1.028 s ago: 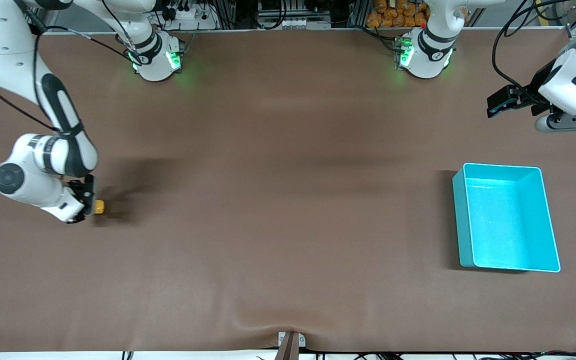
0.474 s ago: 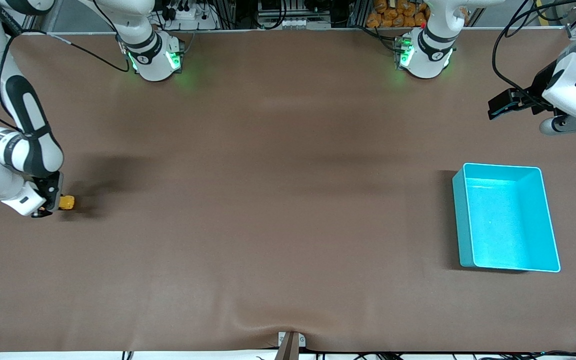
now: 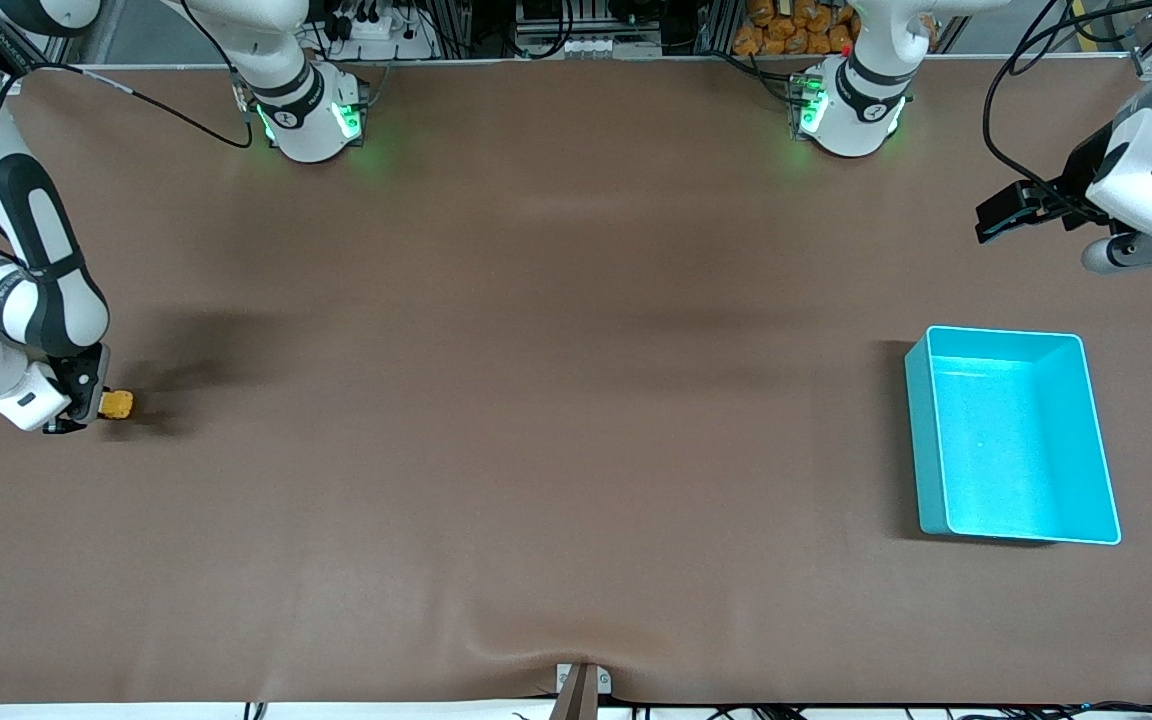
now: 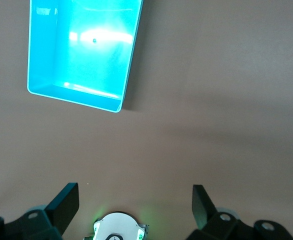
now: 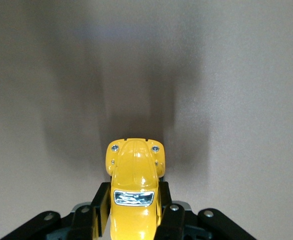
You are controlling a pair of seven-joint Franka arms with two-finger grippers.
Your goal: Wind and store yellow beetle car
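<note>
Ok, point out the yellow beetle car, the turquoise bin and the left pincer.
yellow beetle car (image 5: 135, 176): right wrist view, on its roof.
turquoise bin (image 3: 1014, 435): front view, on its bare floor.
left pincer (image 4: 135, 201): left wrist view, midway between its open fingertips.

Yellow beetle car (image 5: 135, 192) rear cut off; wheels hidden by right gripper (image 5: 134, 215).

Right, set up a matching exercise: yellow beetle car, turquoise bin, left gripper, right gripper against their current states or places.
Things:
1. yellow beetle car
2. turquoise bin
3. left gripper
4. right gripper

States or places:
A. open, holding nothing, up over the table at the left arm's end
B. empty, resting on the table
C. shut on the car at the right arm's end
D. clamped between two fingers, down at the table

Pairs: 1-D, 2-B, 3-A, 4-C
</note>
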